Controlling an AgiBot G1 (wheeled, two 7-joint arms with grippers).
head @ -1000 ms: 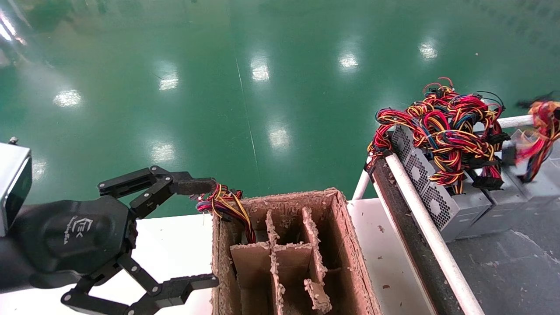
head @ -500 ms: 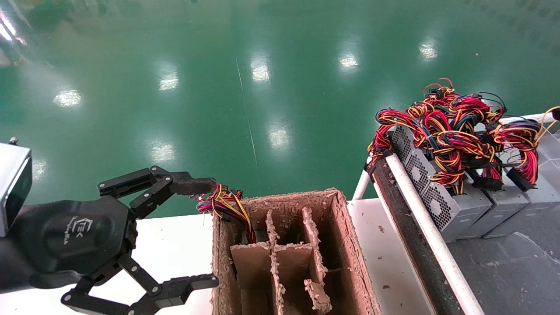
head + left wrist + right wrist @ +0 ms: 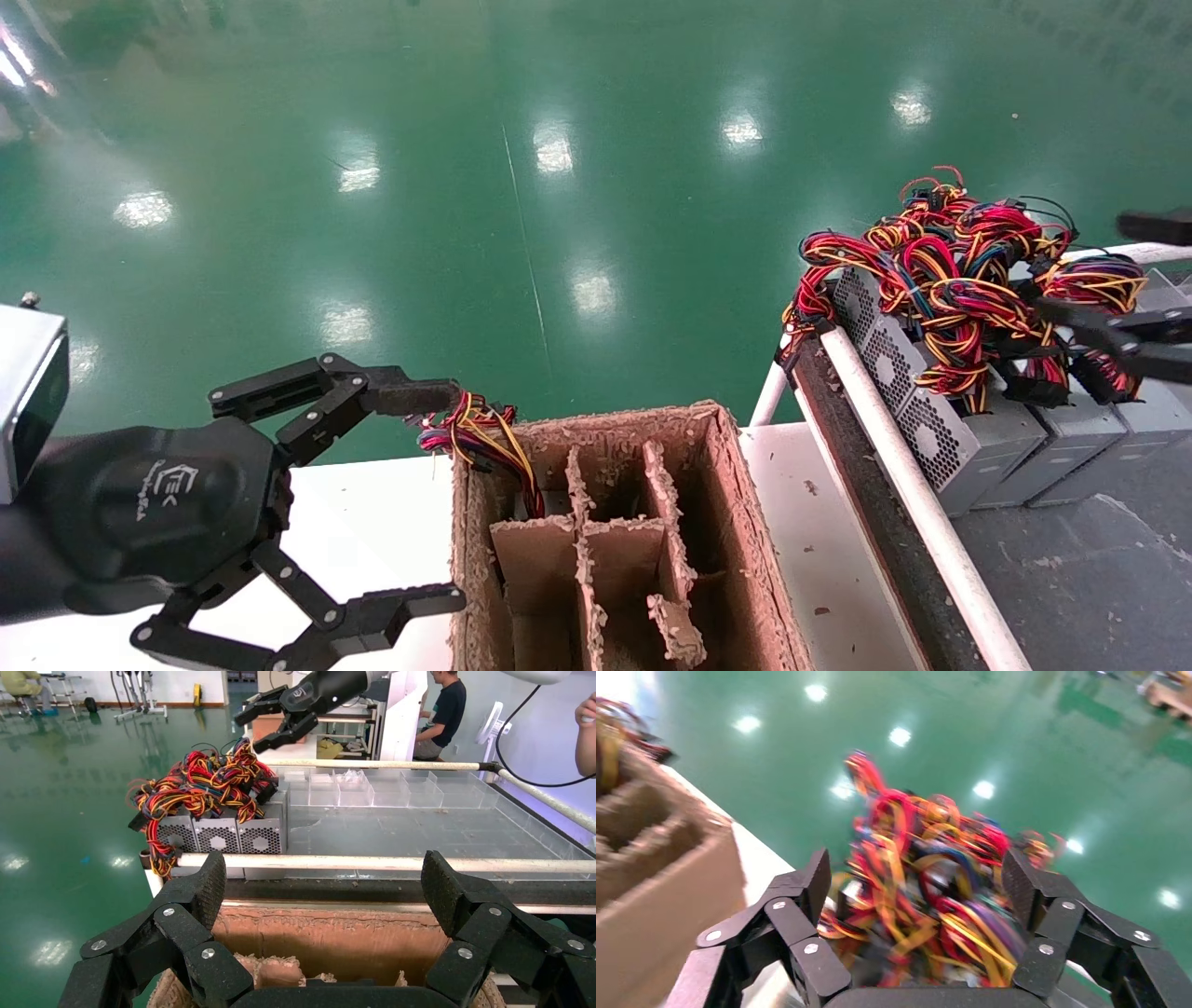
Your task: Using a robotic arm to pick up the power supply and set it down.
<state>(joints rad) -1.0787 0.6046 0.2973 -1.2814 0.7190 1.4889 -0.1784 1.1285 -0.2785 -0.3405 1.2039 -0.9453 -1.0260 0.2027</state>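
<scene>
**Right gripper open above the row of power supplies; left gripper open beside the cardboard box**

The right gripper (image 3: 916, 903) hangs over the wire bundles (image 3: 926, 874) of the grey power supplies (image 3: 978, 429), its two black fingers (image 3: 800, 888) spread wide with nothing between them. In the head view only its fingers (image 3: 1117, 331) reach in from the right edge, one crossing above the bundle of the rightmost visible unit. The left wrist view shows the same gripper (image 3: 274, 724) from afar, open, just above the coloured wires and not clearly touching them.

The power supplies stand side by side in a row on a dark tray (image 3: 1071, 559) to the robot's right, behind a white rail (image 3: 913, 494). Their perforated fan faces (image 3: 218, 836) point toward the cardboard box. Looped red, yellow, blue and purple wires with black connectors lie heaped on top of them.

The left gripper (image 3: 424, 499) is held high at the robot's left over the white table (image 3: 372, 522), fingers (image 3: 190, 903) wide apart and empty. It faces the side wall of the brown divided cardboard box (image 3: 736, 522). A bundle of coloured wires (image 3: 475, 433) spills over the far left corner of that box, just beside the upper left fingertip. Whether they touch cannot be told.

Green glossy floor (image 3: 559, 186) lies beyond the table.
</scene>
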